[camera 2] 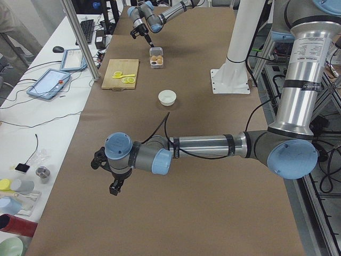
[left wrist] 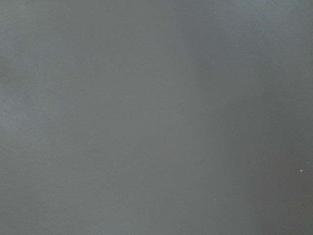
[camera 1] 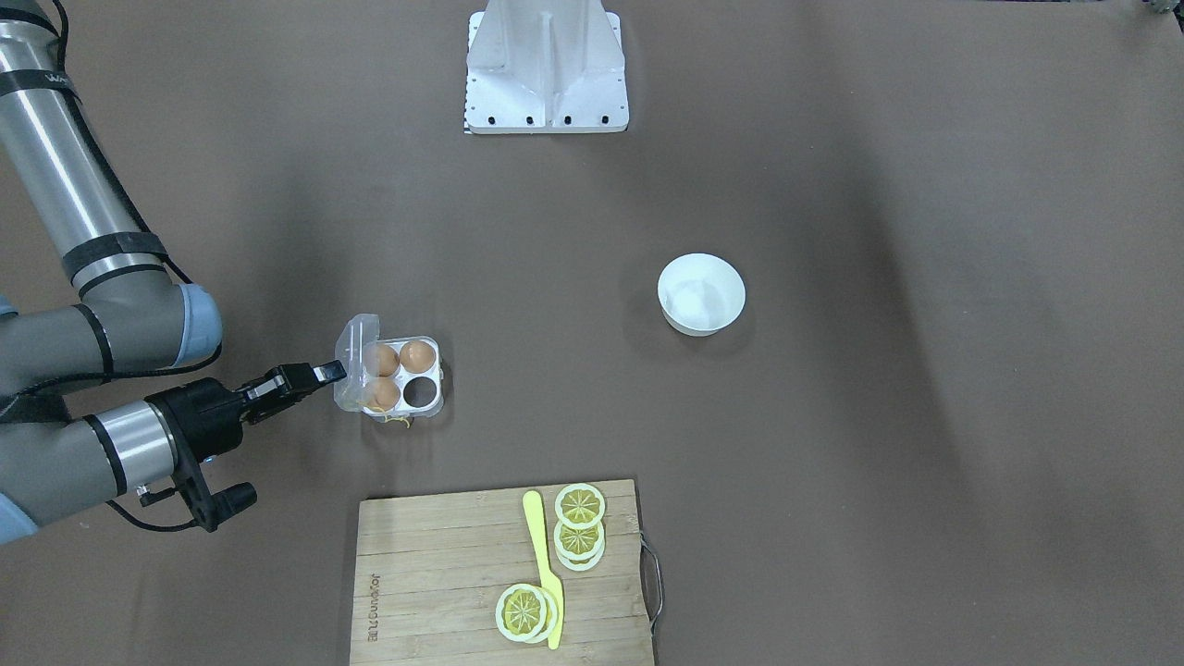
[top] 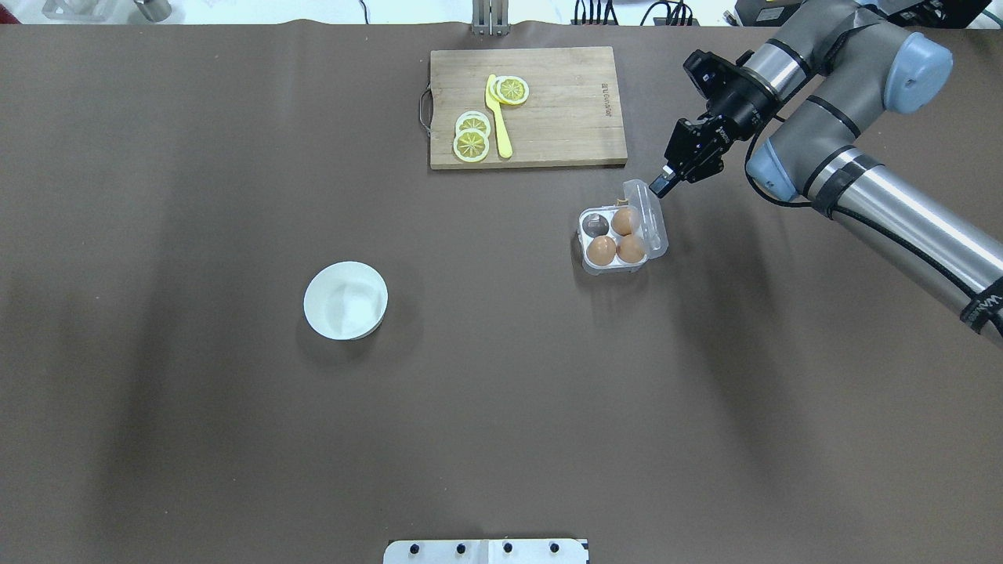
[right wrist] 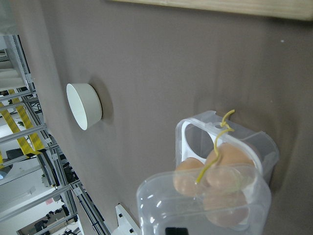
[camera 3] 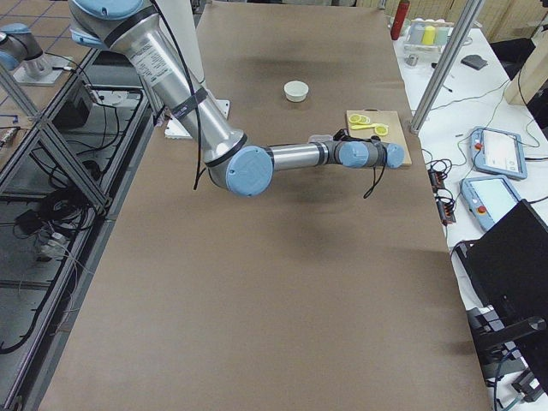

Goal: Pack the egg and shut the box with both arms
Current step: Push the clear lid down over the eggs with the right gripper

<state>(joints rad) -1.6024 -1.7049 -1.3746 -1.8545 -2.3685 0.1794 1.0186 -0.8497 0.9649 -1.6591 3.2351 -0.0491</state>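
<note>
brown bench [top: 470, 376]: box [top: 619, 239] sat right at the tip of the right end effector [top: 660, 186]. its fingers were narrow, pressed together, with the tip against the outer face of the half-raised lid [top: 647, 213]. probably there to shove the lid over, not pinch it. three eggs [top: 602, 250] were just beyond the lid, one cup empty. left end effector [camera 2: 114, 188] was well away, couldn't tell its opening.

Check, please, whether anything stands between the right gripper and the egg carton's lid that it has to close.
Nothing visible does. The right gripper sits right at the outer edge of the raised clear lid. Three eggs sit in cups of the egg carton; the fourth cup is empty.
</note>
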